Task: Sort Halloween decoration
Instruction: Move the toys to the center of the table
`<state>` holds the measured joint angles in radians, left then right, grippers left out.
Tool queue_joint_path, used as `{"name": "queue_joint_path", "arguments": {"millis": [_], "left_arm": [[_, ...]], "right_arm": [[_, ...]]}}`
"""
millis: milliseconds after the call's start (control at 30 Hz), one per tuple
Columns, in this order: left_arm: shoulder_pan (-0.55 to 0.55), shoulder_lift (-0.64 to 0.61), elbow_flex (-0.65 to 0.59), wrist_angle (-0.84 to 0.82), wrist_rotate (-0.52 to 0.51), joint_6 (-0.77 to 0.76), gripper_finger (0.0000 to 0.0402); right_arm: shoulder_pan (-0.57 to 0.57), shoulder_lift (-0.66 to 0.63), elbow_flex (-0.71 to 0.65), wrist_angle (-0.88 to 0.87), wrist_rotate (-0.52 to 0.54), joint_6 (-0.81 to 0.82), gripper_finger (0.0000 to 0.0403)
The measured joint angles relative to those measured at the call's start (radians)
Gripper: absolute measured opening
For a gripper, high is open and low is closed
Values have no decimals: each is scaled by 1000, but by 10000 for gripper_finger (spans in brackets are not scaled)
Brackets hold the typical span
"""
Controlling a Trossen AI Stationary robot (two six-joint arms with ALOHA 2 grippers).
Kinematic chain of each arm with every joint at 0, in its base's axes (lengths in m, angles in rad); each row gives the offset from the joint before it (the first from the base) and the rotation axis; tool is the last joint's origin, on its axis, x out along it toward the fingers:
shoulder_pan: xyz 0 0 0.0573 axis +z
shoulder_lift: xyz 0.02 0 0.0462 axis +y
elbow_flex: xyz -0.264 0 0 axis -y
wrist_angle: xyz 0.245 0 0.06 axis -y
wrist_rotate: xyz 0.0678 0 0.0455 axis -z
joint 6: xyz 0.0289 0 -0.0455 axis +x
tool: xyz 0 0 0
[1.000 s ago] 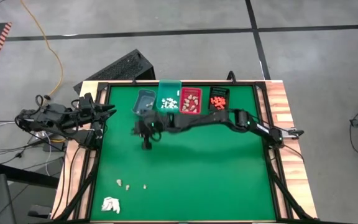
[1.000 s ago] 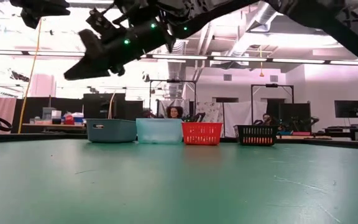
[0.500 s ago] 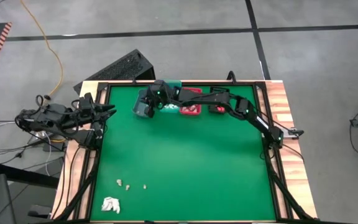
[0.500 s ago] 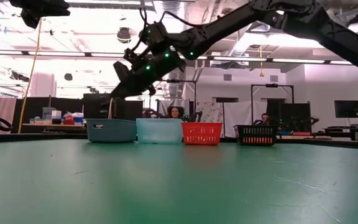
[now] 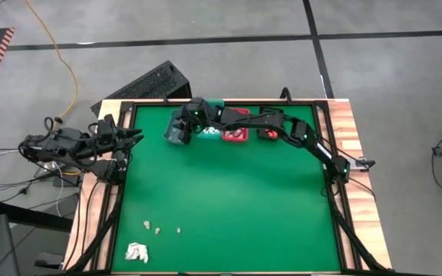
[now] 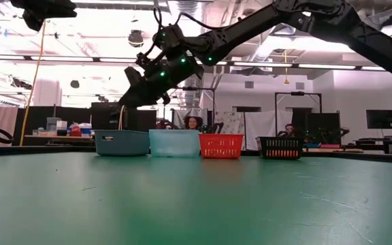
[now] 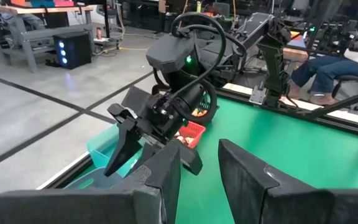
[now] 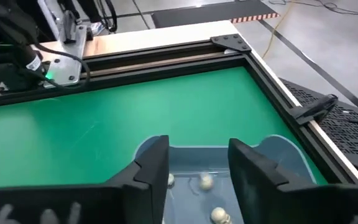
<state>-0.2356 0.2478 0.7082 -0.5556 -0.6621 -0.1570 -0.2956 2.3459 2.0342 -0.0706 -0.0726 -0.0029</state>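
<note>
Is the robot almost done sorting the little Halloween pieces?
Nearly. Pieces already lie in the grey bin, teal bin, red bin and black bin. The right end effector hangs open above the grey one. A few loose pieces remain.

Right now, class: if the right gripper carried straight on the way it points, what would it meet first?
Most likely the grey bin directly beneath the open right gripper, probably the pale pieces on its floor; depth is unclear.

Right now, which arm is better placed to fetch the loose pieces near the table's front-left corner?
Probably left: the left hand waits at the table's left edge, while the right hand hangs open over the grey bin, across from the pieces.
</note>
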Motion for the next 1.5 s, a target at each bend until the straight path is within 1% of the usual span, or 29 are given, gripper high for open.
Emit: {"name": "queue_joint_path", "arguments": {"millis": [133,200,267,467,633,800,933,1000,1100,1167,1233,1300,1400,1500], "left_arm": [[0,0,0,0,0,-9,99],[0,0,0,0,0,-10,99],[0,0,0,0,0,-13,99],[0,0,0,0,0,-21,99],[0,0,0,-2,0,-22,99],[0,0,0,-11,0,-35,99],[0,1,0,-12,1,-54,99],[0,0,0,-15,1,-58,99],[0,0,0,-16,0,-60,99],[0,0,-5,-17,1,-60,99],[0,1,-6,-28,2,-61,99],[0,0,-6,-40,0,-70,99],[0,1,-6,-42,2,-73,99],[0,0,-6,-41,7,-73,99]], "right_arm": [[31,0,0,7,-98,-8,168],[62,0,0,7,-145,-29,166],[102,0,0,4,-170,-58,165],[249,0,0,16,-172,-158,167],[369,0,0,61,-170,-255,166],[450,0,0,96,-168,-335,166],[480,33,0,169,-168,-321,166],[488,75,7,235,-168,-313,166],[500,88,6,249,-162,-292,166],[505,108,15,307,-164,-284,166],[509,113,19,303,-176,-259,166],[513,164,52,354,-203,-227,166],[512,236,126,351,-269,-181,166],[509,293,219,336,-314,-136,166]]}}
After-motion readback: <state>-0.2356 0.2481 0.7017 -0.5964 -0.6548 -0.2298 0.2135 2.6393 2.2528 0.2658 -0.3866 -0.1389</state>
